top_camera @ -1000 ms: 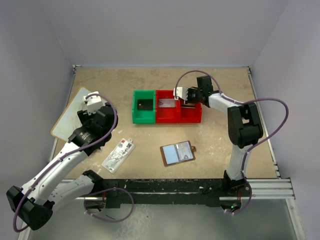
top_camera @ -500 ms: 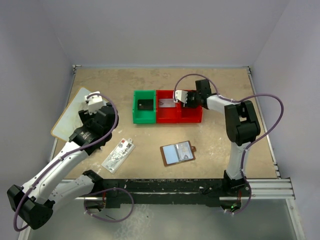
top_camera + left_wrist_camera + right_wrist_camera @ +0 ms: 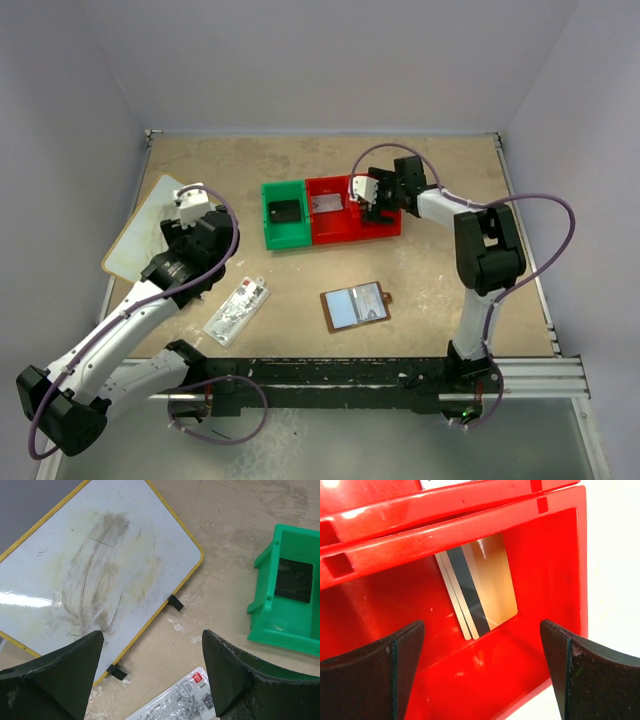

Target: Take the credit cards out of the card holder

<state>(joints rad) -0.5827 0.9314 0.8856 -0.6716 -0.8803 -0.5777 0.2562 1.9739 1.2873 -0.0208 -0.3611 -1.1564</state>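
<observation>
- Card holder [image 3: 355, 306]: brown leather, open flat near the table's middle, towards the near edge. Its pale bluish pockets face up, likely so you can reach into them. It lies well apart from both arms.
- Card [image 3: 477, 592]: golden with a dark stripe, inside the red bin [image 3: 545, 580], apparently its drop place.
- Right gripper [image 3: 480, 672]: jaws wide apart, empty, directly over that card.
- Left gripper [image 3: 152, 680]: jaws apart, empty, hovering left above the whiteboard [image 3: 90, 565] edge.

A brown card holder [image 3: 356, 306] with pale bluish pockets [image 3: 347, 311], a red bin [image 3: 350, 236] and a green bin [image 3: 285, 241] are visible.
</observation>
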